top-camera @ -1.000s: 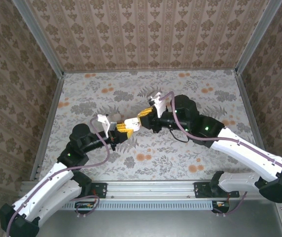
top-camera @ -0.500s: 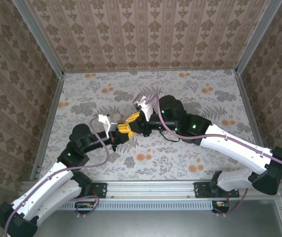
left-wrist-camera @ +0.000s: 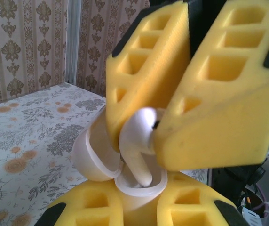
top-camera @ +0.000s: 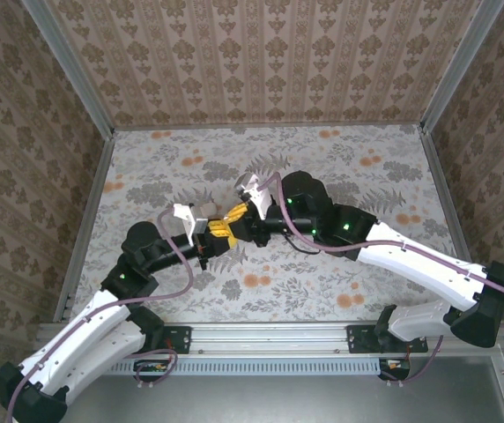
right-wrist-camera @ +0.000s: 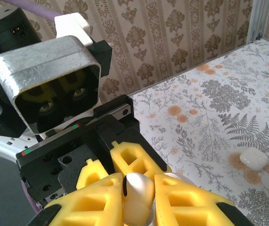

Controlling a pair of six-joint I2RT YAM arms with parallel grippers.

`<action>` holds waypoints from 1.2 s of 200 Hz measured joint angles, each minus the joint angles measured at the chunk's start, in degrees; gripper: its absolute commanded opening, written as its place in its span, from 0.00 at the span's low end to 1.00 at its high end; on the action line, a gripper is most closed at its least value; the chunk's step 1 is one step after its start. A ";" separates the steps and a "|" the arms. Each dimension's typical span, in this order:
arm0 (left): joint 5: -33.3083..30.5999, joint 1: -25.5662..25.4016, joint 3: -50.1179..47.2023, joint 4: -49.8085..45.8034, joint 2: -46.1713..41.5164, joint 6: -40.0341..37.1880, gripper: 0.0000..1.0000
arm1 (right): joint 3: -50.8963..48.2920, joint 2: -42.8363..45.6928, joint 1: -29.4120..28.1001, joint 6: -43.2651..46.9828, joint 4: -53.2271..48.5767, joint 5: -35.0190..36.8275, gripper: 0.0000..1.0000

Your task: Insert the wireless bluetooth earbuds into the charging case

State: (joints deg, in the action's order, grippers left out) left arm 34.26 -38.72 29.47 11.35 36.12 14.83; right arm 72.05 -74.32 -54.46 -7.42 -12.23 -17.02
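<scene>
We see the left gripper [left-wrist-camera: 141,209] pressed closed on the charging case [left-wrist-camera: 141,190], clamping its lower body between the yellow fingers so that the open mouth faces up. The lid [left-wrist-camera: 92,157] hangs back and to one side, which leaves the sockets free from above. Held off the table [right-wrist-camera: 209,108] like this, the case meets the other arm halfway and cannot slide when something is pushed into it.

The right gripper [right-wrist-camera: 137,193] pinches one earbud [left-wrist-camera: 137,141] by its rounded head. The stem points down and out of the grip, which is the end that has to enter first. In the left wrist view the stem reaches into the mouth of the case, close to the rim. We cannot quite tell whether it is seated in its socket or merely resting inside the opening, because the yellow fingers crowd the view.

We judge the insertion to be in hand but not finished. The next move calls for a short, straight push along the stem and then a release. A slight tilt could jam the bud against the rim.

A second white case [right-wrist-camera: 253,159] lies on the table, well apart from both grippers.
</scene>
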 measured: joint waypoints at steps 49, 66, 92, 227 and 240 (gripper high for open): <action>-0.72 -0.22 0.00 0.02 -0.48 0.70 0.00 | 0.00 -0.04 -0.26 1.36 0.09 0.04 0.19; -1.09 -0.26 0.00 0.02 -0.74 0.90 0.00 | 0.00 -0.04 -0.42 1.73 0.39 0.07 0.20; -1.33 -0.26 -0.02 0.02 -0.98 1.49 0.00 | -0.37 0.02 -0.57 2.45 1.18 0.20 0.20; -2.38 -0.63 0.00 -0.22 -0.98 2.75 0.00 | -3.54 1.77 -0.98 4.50 4.37 0.48 0.29; -2.38 -0.63 0.00 -0.22 -0.98 2.82 0.00 | -3.54 1.77 -0.98 4.50 4.37 0.50 0.29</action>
State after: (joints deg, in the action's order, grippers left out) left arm 31.88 -39.35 29.47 11.14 35.14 17.65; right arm 68.51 -72.55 -55.44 -2.92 -7.86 -16.51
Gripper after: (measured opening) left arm 0.136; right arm 0.289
